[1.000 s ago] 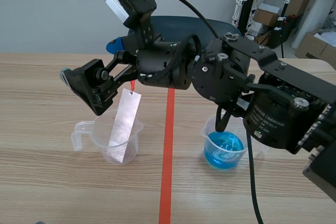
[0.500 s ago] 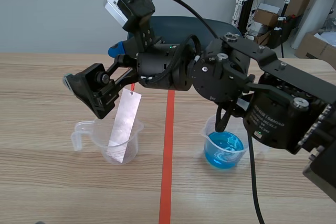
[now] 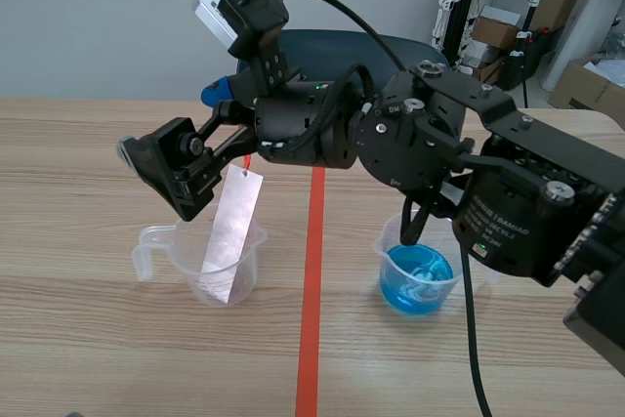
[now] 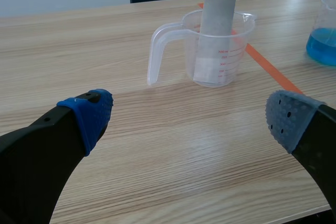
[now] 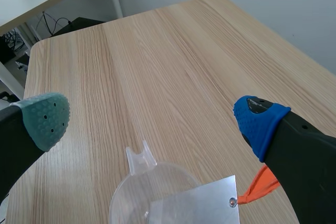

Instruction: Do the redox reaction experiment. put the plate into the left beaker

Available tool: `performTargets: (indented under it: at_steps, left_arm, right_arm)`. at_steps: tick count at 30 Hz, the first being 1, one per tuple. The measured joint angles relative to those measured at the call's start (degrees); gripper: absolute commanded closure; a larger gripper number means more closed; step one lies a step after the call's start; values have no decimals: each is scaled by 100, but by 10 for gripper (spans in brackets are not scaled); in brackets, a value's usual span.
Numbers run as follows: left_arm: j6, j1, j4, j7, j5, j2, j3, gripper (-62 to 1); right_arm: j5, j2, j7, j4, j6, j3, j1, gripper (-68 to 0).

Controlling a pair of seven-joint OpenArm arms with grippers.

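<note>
The left gripper [image 4: 188, 120] is held open, with the left beaker [image 3: 200, 263] some way ahead of it. The plate [image 3: 231, 233] is seen standing in that beaker, long axis nearly upright, top end above the rim. The right gripper [image 3: 158, 175], spread and empty, is poised just above that top end and is judged the nearer.

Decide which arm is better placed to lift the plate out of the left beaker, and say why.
Right, probably. The right gripper, open, hangs just above the plate; the left gripper, also open, sits low, back from the beaker.
</note>
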Motion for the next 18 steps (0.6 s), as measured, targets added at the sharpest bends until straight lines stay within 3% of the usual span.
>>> performTargets:
  at_steps: [18]
  left_arm:
    - [0,0,0,0,0,0,0,-615]
  right_arm:
    - [-173,0,0,0,0,0,0,-679]
